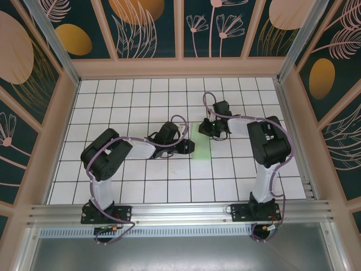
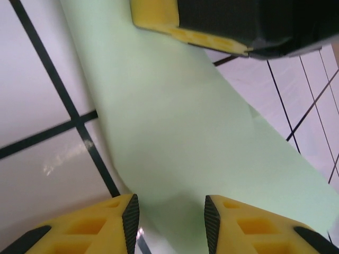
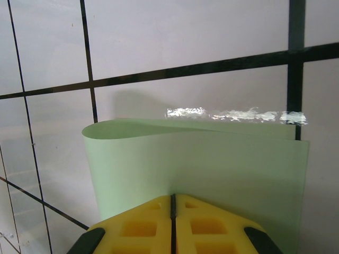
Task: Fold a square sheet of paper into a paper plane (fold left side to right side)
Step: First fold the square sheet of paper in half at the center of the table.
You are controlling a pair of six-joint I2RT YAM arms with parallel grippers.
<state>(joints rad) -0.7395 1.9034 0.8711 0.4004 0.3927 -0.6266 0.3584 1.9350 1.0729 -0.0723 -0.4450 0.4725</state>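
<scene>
Fold's half done: the thin pale green square sheet of paper (image 3: 201,164), around the middle of the white gridded table (image 1: 113,96), is looped over but uncreased. The right gripper (image 3: 172,198) is shut at its edge, maybe pinching it; the left gripper (image 2: 172,211) sits part-open astride the bend. Creasing's left.

Top external is hanging high behind the bases, looking down over the whole table (image 1: 169,186). I'm getting left wrist pointing rightward past the left gripper (image 2: 170,219) and right wrist pointing toward the left edge past the right gripper (image 3: 172,201), both very close. All three are sharing the square sheet of paper (image 1: 201,148) mid-table.
</scene>
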